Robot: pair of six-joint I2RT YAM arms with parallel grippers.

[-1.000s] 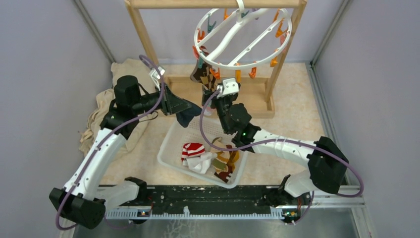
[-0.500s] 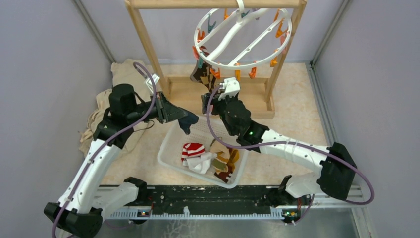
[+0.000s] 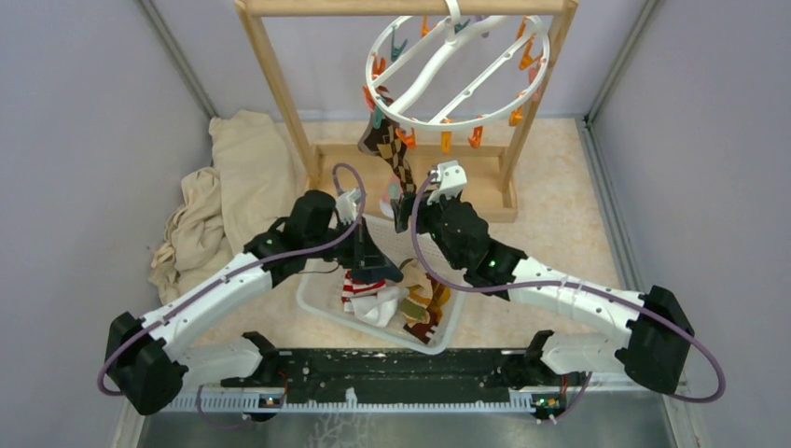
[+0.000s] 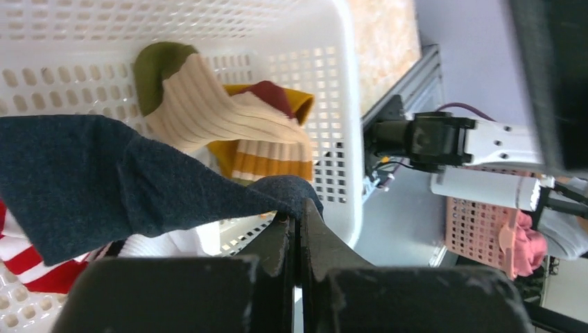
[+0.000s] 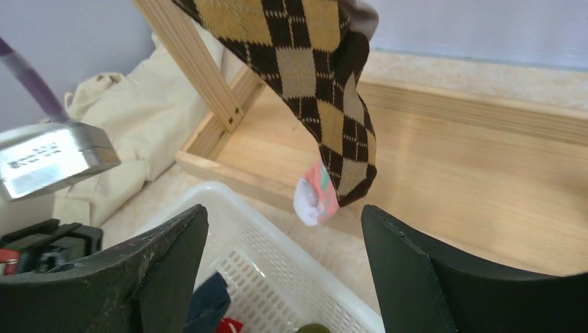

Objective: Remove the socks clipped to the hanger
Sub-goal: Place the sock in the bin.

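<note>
Tabletop (image 3: 560, 210), speckled beige, lies between grey walls (image 3: 84, 140), under hanger (image 3: 457, 124).

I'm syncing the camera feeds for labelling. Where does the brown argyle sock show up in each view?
Top external: brown argyle sock upper centre, hanging from the hanger.
Left wrist: not in it.
Right wrist: top centre, toe dangling down.
Shared landmark: the white basket, seen in all three.

Speckled beige tabletop (image 3: 560, 215) has three things on it: wooden frame (image 3: 485, 191) at the back, white perforated basket (image 3: 359, 324) up front, crumpled cream cloth (image 3: 238, 168) off left.
</note>
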